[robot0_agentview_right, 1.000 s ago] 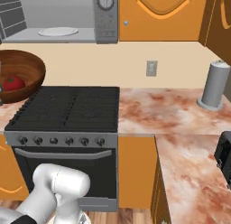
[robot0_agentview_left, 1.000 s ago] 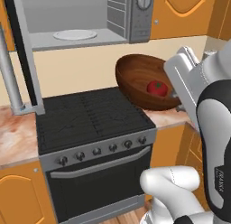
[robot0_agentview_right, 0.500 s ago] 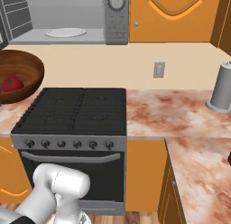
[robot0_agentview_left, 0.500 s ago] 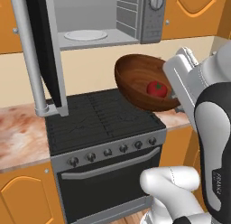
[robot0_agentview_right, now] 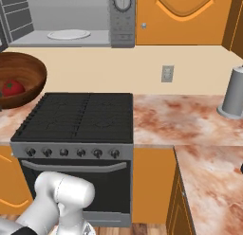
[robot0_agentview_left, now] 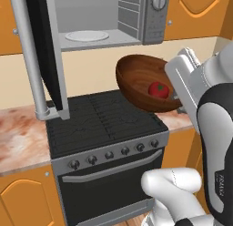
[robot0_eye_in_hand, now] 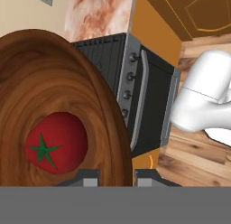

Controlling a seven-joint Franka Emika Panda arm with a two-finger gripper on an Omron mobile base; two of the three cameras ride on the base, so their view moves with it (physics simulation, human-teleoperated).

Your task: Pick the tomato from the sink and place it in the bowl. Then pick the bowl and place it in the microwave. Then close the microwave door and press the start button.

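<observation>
Left base view: FRANKA lettering (robot0_agentview_left: 221, 187), barely legible, marks the arm; tool (robot0_eye_in_hand: 117, 177) pinches bowl (robot0_agentview_left: 139, 79) rim, tomato (robot0_agentview_left: 158, 89) inside.

A black stove (robot0_agentview_right: 78, 118) with a row of knobs sits between marbled counters (robot0_agentview_right: 190, 120). A grey canister (robot0_agentview_right: 233, 93) stands at the counter's back right edge, below orange cabinets (robot0_agentview_right: 182, 18).

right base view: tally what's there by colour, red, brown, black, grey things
Red: 1, small round glossy red tomato
Brown: 1, wide dark brown wooden bowl
Black: 1, black stove
Grey: 2, grey boxy microwave, grey cylinder canister
Total: 5
</observation>
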